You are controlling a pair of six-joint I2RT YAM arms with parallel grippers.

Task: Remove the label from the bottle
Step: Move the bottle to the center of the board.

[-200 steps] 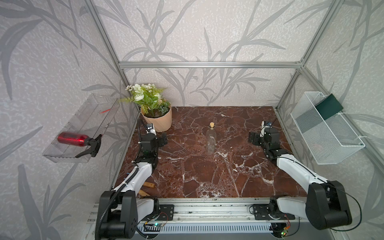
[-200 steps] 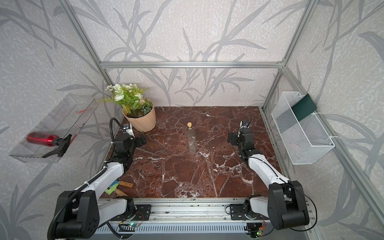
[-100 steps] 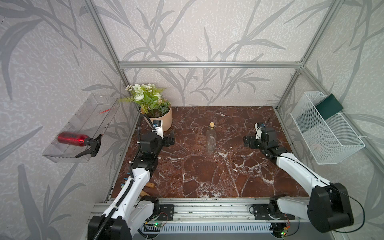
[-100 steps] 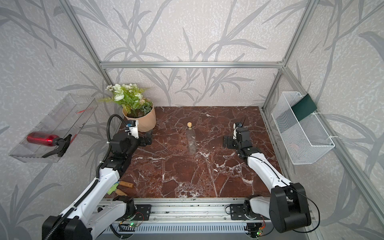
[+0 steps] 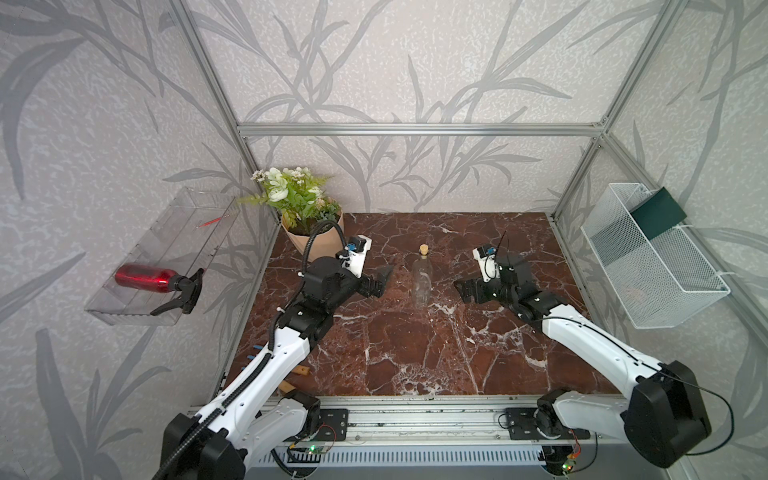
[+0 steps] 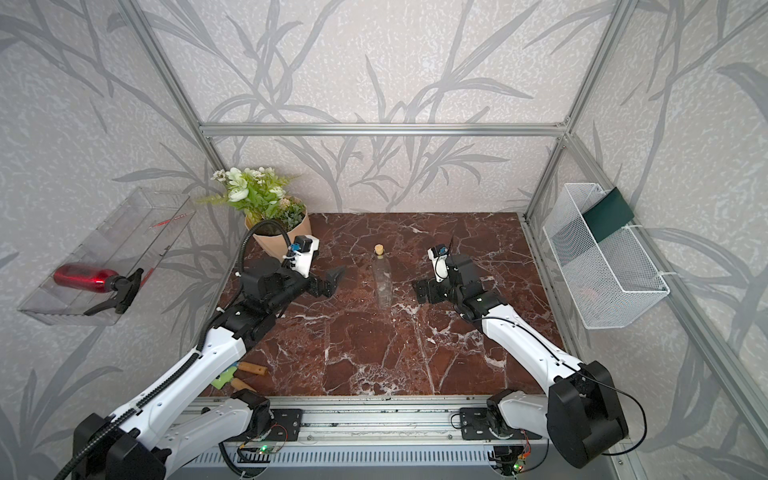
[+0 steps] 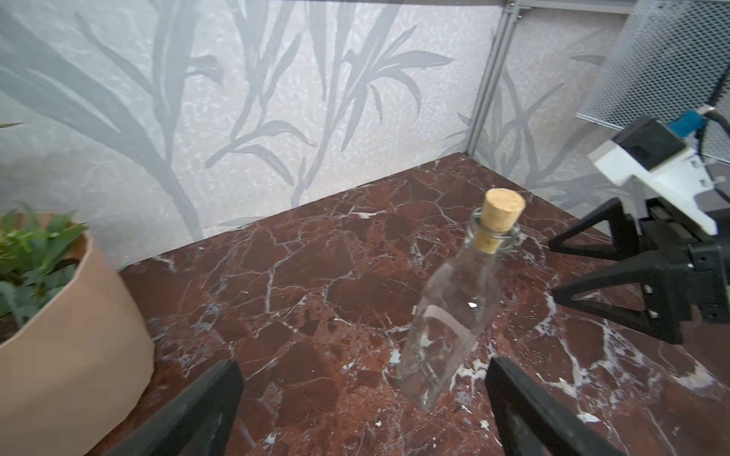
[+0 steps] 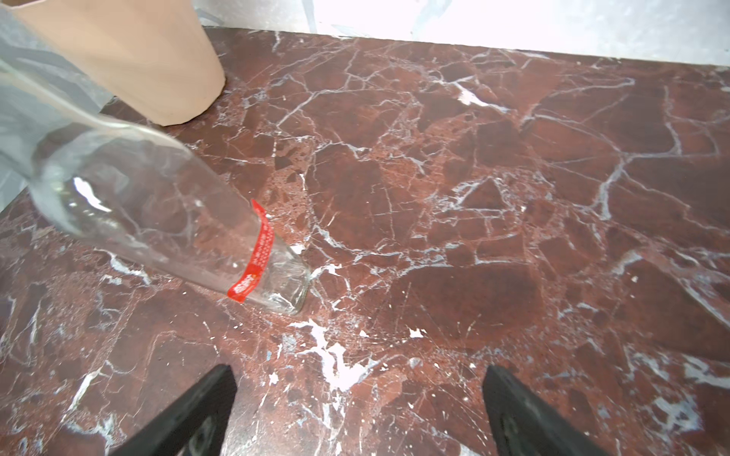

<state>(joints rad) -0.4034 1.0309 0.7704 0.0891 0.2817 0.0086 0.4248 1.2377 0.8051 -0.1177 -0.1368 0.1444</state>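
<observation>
Marble top (image 5: 415, 353): bottle (image 5: 421, 282) upright, label (image 8: 254, 256) low on it. L gripper (image 5: 380, 281), R gripper (image 5: 464, 291) flank it, jaws wide, prob. to steady + peel.

bottle (image 5: 421, 280) upright on table (image 5: 415, 353), mid-frame | label (image 8: 254, 256) on bottle near its base | left gripper (image 5: 384, 280) just left of it, right gripper (image 5: 461, 291) just right, both apart | plant pot (image 5: 320, 245) behind left gripper

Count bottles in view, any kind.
2. The clear corked bottle stands upright on the marble table. A red spray bottle lies in the clear bin on the left wall. None look hidden.
</observation>
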